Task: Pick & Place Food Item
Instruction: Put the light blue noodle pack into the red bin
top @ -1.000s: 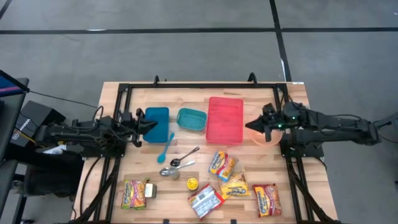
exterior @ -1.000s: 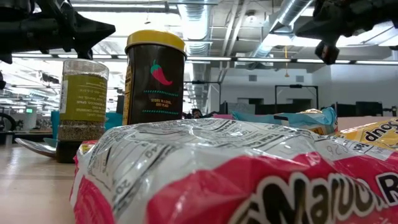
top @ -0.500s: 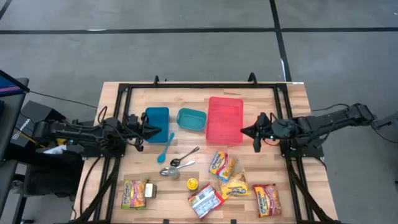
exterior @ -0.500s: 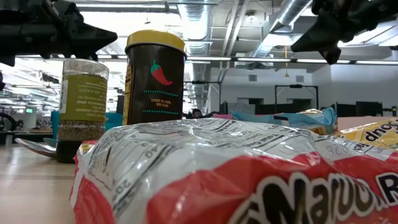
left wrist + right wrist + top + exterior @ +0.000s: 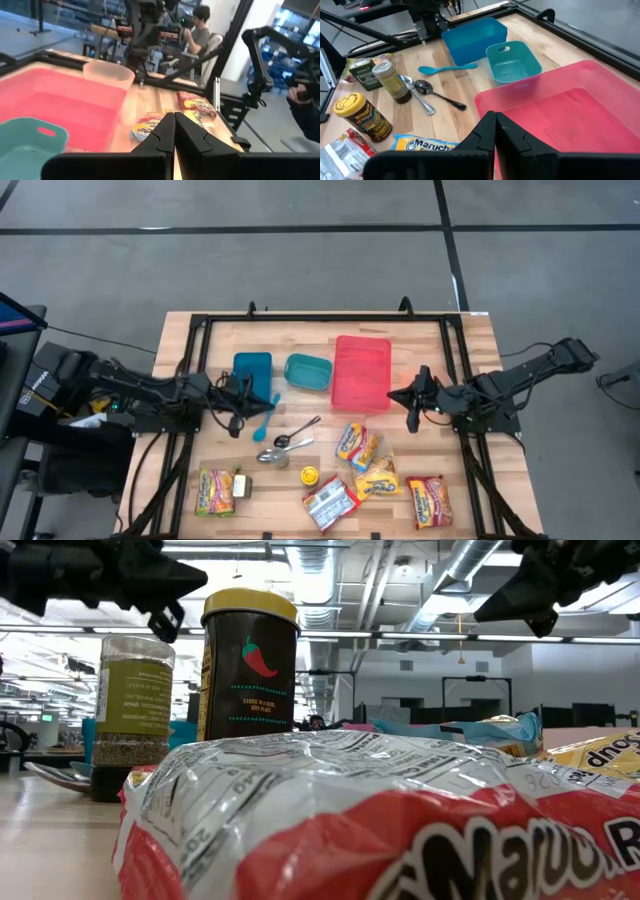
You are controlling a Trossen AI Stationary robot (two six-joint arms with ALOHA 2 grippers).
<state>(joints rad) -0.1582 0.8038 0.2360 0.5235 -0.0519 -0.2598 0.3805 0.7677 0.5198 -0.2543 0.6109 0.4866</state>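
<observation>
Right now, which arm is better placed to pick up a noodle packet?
Probably the right. The right gripper, shut and empty, hovers by the red tray beyond the noodle packets; the left gripper sits farther off, over the blue spoon.

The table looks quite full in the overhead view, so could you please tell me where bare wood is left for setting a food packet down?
Bare wood runs along the far edge behind the blue bin, teal tub and red tray. A smaller patch lies in front of the red tray, beside the right gripper. The near side is crowded: spoons, jars and noodle packets.
</observation>
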